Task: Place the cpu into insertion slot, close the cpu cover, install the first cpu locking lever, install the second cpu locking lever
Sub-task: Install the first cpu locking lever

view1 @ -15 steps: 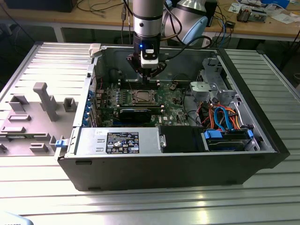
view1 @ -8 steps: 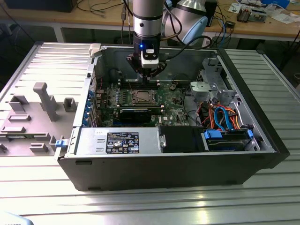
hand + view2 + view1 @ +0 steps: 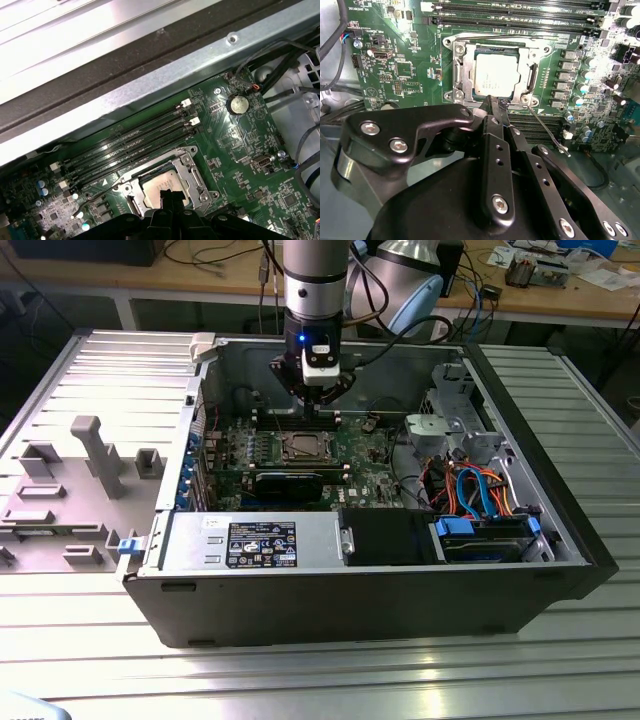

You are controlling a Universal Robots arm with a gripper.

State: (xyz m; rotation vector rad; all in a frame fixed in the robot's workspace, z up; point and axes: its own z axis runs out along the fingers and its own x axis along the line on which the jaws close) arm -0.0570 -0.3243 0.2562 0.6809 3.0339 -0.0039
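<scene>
saw cpu [image 3: 496, 75] seated in slot [image 3: 448, 44] of green board [image 3: 400, 85], inside open pc case [image 3: 575, 550] on ribbed tabletop [image 3: 300, 680]. noted cover [image 3: 464, 70] lying flat over it, chip showing thru window. found fingers [image 3: 490, 140] clenched tip to tip, holding nothing, tips by middle of socket's long edge. spotted one lever [image 3: 547, 132] sticking out loose from a socket corner across mem slots [image 3: 550, 120]; cd not tell if other lever [image 3: 495, 36] was latched.
</scene>
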